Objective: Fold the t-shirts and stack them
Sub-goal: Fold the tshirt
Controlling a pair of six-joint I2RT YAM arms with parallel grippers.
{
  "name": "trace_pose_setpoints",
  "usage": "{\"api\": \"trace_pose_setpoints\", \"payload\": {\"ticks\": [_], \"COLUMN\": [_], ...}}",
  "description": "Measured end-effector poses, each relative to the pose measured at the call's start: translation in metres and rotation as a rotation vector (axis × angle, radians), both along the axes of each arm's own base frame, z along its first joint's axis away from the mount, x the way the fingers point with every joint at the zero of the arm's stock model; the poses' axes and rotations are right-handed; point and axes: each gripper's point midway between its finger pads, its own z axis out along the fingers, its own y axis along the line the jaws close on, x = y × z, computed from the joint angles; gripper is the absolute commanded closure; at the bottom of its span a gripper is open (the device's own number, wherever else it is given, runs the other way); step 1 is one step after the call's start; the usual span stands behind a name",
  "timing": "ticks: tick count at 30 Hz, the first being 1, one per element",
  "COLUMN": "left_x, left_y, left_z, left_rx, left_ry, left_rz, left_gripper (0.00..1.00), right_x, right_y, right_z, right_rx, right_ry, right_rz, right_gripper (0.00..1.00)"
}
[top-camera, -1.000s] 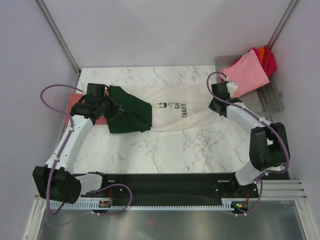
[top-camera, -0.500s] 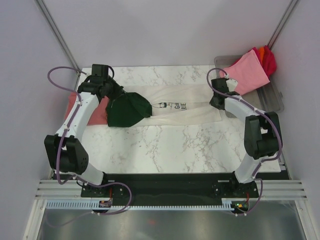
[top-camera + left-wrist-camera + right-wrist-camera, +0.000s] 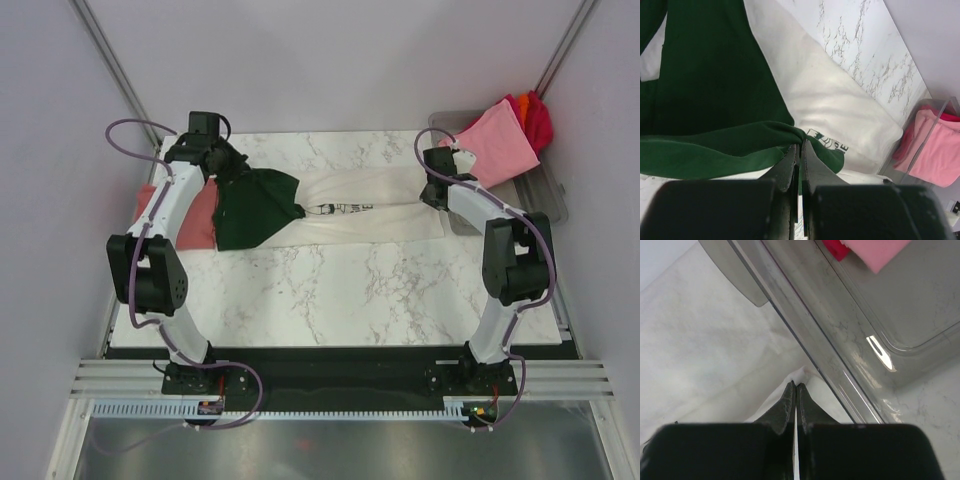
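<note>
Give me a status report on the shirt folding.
Left gripper shut on dark green t-shirt. Right gripper shut on cream-white t-shirt, stretched across table. Clear bin close beside right gripper.

A white marble-patterned tabletop (image 3: 340,290) is enclosed by plain pale lilac walls (image 3: 330,60). Slim grey metal posts (image 3: 109,65) are seen at both far corners. The light is spread evenly.

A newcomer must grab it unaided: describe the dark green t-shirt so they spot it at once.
Start at the far left of the marble table. There the dark green t-shirt lies bunched, pinched by the left hand, over the left end of the cream-white t-shirt. It is the only green cloth, between that pale shirt and a brick-red t-shirt.
</note>
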Motion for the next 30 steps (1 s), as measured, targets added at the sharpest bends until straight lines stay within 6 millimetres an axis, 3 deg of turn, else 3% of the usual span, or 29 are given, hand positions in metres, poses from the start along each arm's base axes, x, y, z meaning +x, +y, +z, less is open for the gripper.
{"api": "trace_pose_setpoints", "payload": {"ticks": [8,16,19,20,21,22,25,30], "left_x": [0.04,0.08,0.094,0.098,0.102,0.107,0.123,0.136], "left_y": [-0.004,-0.003,0.0,0.002,0.002,0.003,0.003,0.001], "left_z": [-0.019,-0.055,-0.069,-0.072,-0.075,-0.077,-0.083,-0.09], "left_rx": [-0.03,-0.068,-0.071,-0.071,-0.072,-0.075,-0.093,-0.111], "left_ry": [-0.026,-0.045,-0.048,-0.052,-0.056,-0.064,-0.086,-0.107], "left_rz": [-0.015,-0.015,-0.009,-0.006,-0.006,-0.005,-0.018,-0.05], "left_gripper": [0.98,0.98,0.94,0.91,0.85,0.54,0.21,0.14], "right_x": [0.017,0.031,0.032,0.033,0.034,0.035,0.04,0.037], "right_y": [-0.003,-0.003,-0.005,-0.005,-0.005,-0.004,0.0,0.001], "right_z": [-0.004,-0.013,-0.017,-0.017,-0.018,-0.018,-0.015,-0.015], "right_rx": [-0.004,-0.001,-0.007,-0.005,-0.005,0.0,0.006,0.017], "right_ry": [-0.001,-0.001,0.003,0.002,-0.001,-0.004,-0.021,-0.038], "right_rz": [-0.017,-0.043,-0.056,-0.061,-0.062,-0.066,-0.054,-0.035], "right_gripper": [1.0,1.0,0.86,0.8,0.66,0.37,0.34,0.34]}}
